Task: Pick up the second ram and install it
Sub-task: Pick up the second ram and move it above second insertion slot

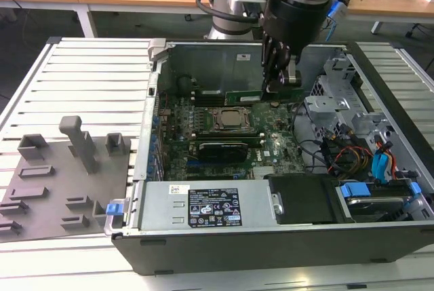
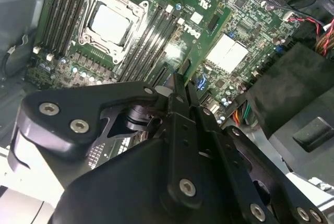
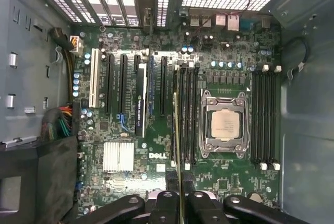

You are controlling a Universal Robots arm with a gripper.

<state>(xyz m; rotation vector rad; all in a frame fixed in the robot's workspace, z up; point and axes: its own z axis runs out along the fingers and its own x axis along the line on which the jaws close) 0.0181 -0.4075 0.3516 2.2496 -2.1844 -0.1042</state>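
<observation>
My gripper [image 1: 279, 89] reaches down into the open computer case [image 1: 156, 169], over the motherboard. It is shut on the second ram [image 1: 251, 95], a thin green stick lying level under the fingers. In the first wrist view the second ram [image 3: 176, 130] shows edge-on, running out from the gripper [image 3: 180, 185] along the bank of black slots [image 3: 187, 114] beside the processor socket [image 3: 224, 125]. I cannot tell whether it touches a slot. The second wrist view shows the gripper [image 2: 180, 80] with its fingertips pressed close together above the board.
A grey tray [image 1: 61, 169] with upright blocks lies at the exterior view's left. Inside the case, a labelled power supply [image 1: 210, 206] sits at the near side. Drive bays and bundled cables [image 1: 352, 148] crowd the exterior view's right. Long expansion slots [image 3: 122, 88] and a silver heatsink [image 3: 118, 156] flank the memory slots.
</observation>
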